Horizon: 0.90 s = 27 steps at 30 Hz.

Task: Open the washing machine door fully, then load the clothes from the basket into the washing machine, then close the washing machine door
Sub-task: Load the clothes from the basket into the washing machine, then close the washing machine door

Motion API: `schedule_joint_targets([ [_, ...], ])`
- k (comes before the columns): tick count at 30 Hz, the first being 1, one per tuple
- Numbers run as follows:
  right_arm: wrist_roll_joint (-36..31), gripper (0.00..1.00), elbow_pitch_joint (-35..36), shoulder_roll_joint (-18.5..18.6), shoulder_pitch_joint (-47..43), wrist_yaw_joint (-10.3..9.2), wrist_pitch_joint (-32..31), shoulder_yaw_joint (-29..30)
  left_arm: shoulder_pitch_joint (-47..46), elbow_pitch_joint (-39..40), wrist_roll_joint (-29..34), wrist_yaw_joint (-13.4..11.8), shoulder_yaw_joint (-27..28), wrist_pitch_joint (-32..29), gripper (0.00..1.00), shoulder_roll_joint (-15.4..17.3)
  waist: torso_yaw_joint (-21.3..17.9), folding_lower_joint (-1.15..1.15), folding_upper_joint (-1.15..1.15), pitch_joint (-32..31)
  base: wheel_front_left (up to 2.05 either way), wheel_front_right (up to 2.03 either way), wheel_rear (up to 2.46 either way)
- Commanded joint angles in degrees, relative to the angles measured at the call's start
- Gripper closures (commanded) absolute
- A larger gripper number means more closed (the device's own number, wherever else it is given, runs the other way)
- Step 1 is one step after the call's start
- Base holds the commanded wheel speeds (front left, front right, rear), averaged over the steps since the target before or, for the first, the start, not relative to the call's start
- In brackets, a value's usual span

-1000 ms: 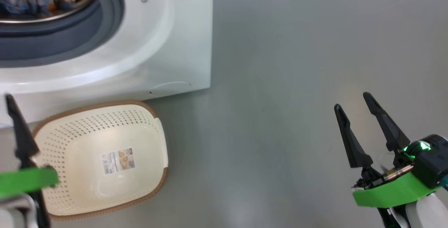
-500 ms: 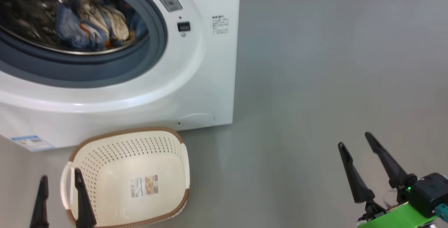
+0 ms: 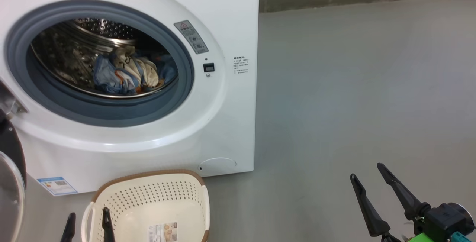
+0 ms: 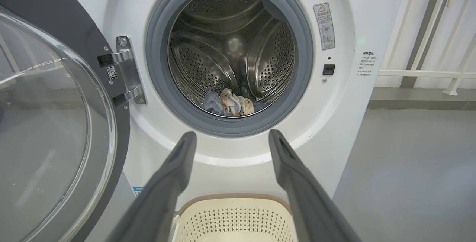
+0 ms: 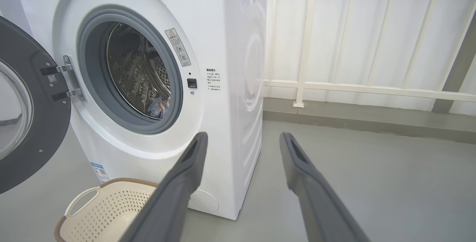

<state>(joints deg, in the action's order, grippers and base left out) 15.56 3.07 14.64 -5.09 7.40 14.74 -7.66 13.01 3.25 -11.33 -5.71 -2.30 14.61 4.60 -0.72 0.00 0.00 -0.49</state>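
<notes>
The washing machine door (image 4: 44,141) stands swung wide at the left of the washing machine (image 3: 230,115), with the clothes (image 3: 124,73) heaped low in its drum. The basket (image 3: 148,197) sits on the floor (image 3: 353,86) just before it. The left end effector (image 3: 88,212) hovers at the basket's handle, fingers apart. The right end effector (image 3: 366,170), likewise apart, hangs well aside.

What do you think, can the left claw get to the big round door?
Probably yes. The door stands open beside the left claw, nothing between them, and that claw is open.
</notes>
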Motion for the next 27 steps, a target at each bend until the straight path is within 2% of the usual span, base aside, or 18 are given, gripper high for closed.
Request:
schedule_joint_targets([
  [1, -1.3, 0.0, 1.3, 0.8, -0.2, 0.09, 0.3, -1.3, -0.7, 0.9, 0.3, 0.4, 1.6, 0.0, 0.0, 0.7, 0.0, 0.0, 0.0, -0.7, 0.0, 0.0, 0.0],
  [27, -1.4, 0.0, 1.1, -0.4, -0.5, 0.09, 0.3, -1.0, -1.0, -0.3, 0.5, -0.3, 0.0, -1.0, 0.0, 1.9, -1.0, 0.0, 0.0, -1.8, 0.0, 0.0, 0.0],
])
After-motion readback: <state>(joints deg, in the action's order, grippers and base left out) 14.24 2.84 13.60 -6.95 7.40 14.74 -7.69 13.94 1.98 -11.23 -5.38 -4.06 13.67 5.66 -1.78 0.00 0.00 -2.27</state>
